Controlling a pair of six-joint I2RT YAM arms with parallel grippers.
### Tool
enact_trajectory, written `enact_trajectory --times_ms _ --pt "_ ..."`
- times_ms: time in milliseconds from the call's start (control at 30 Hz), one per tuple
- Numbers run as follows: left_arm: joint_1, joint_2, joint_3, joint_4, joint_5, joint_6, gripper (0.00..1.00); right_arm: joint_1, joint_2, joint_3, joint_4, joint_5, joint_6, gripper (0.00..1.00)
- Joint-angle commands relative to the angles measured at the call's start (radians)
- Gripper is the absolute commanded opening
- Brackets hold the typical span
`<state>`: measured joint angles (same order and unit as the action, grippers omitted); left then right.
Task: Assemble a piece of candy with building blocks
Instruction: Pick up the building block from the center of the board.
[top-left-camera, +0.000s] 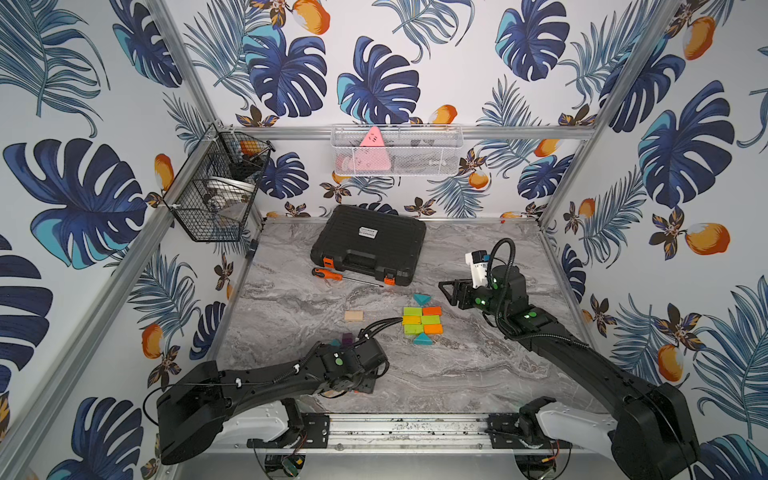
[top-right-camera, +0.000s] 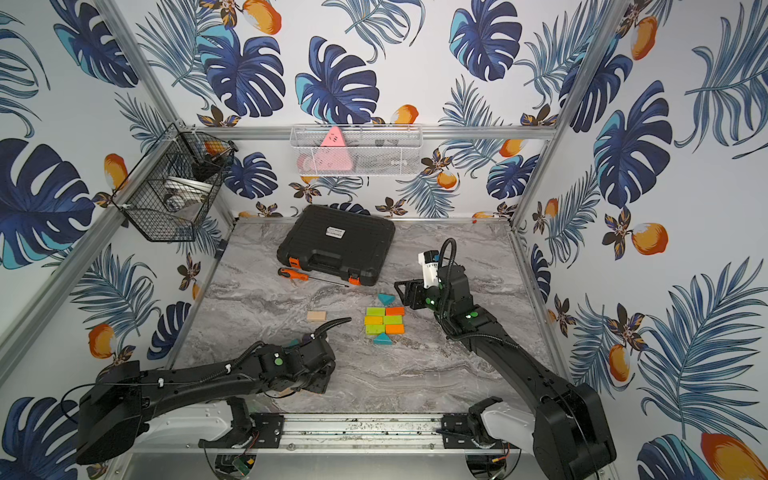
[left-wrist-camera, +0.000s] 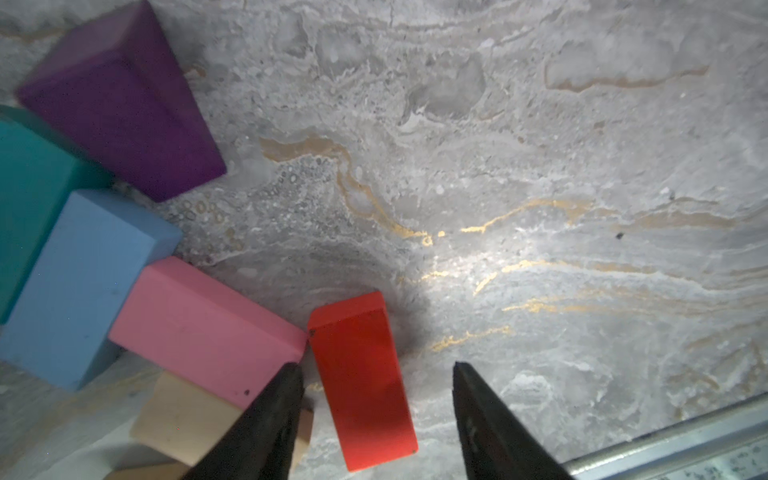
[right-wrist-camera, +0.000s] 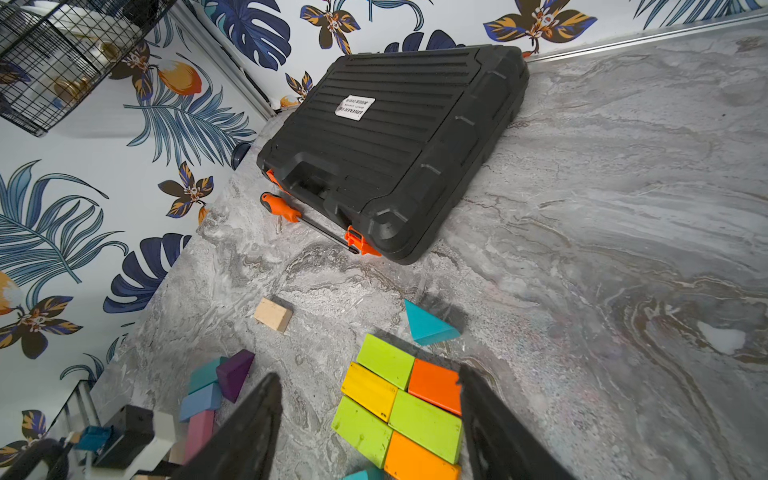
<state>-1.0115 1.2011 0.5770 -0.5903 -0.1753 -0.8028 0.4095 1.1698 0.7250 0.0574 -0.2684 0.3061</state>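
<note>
The left fingers (left-wrist-camera: 270, 428) were spread low over the near left part of the desk (top-left-camera: 457, 374), and a red brick (left-wrist-camera: 361, 382) lay flat on the desk between them. One finger stood just beside the long side of this brick and the other was clearly apart from it, so the brick was not pinched.

Beside the red brick there was a loose heap. A pink brick (left-wrist-camera: 208, 332) came almost to the red brick's corner. After it came a blue brick (left-wrist-camera: 83, 282), a teal block (left-wrist-camera: 33, 187) and a purple block (left-wrist-camera: 124, 99). A plain wood piece (left-wrist-camera: 187, 419) lay next to the pink brick, partly hidden by a finger.

Near the middle of the desk a group of six bricks (top-left-camera: 422, 320) lay flat and tight together, in three rows of two: green and orange, yellow and green, green and orange. A near teal wedge (top-left-camera: 423, 338) touched its near side. A far teal wedge (top-left-camera: 422, 298) lay just beside its far side, and I could not tell if it touched.

The right fingers (right-wrist-camera: 253, 428) were spread too and held nothing. They hung above the desk by the far right corner of the group.

A plain wood brick (top-left-camera: 353, 316) lay alone to the left of the group. At the back stood a closed black case (top-left-camera: 370, 245), with a screwdriver (top-left-camera: 328, 274) just in front of it.
</note>
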Motion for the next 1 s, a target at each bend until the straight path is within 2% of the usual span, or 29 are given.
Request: enact_trajectory --times_ms 0,133,233,433,633,833,900,967 --pt "-0.027 0.024 0.011 -0.022 -0.057 -0.057 0.63 -0.001 0.004 0.012 0.002 -0.012 0.002 0.69" --pt "-0.042 0.078 0.009 -0.016 -0.074 -0.078 0.6 0.0 -0.003 0.01 -0.004 -0.014 -0.004 0.69" --pt "-0.048 0.115 0.004 0.003 -0.073 -0.094 0.5 0.0 -0.009 0.007 -0.009 -0.004 -0.006 0.69" --pt "-0.063 0.164 0.01 0.026 -0.079 -0.094 0.47 0.0 -0.009 0.005 -0.021 -0.005 -0.013 0.69" --pt "-0.064 0.156 0.061 -0.017 -0.104 -0.045 0.25 0.0 -0.017 0.013 -0.022 0.008 -0.021 0.69" --pt "-0.042 0.104 0.296 -0.231 -0.264 0.129 0.1 0.0 -0.048 -0.007 -0.006 0.027 -0.017 0.69" --pt "0.005 0.093 0.389 -0.269 -0.276 0.243 0.07 -0.001 -0.064 -0.019 -0.001 0.036 -0.016 0.69" --pt "0.084 0.085 0.467 -0.284 -0.238 0.353 0.03 -0.001 -0.08 -0.03 -0.001 0.043 -0.019 0.69"
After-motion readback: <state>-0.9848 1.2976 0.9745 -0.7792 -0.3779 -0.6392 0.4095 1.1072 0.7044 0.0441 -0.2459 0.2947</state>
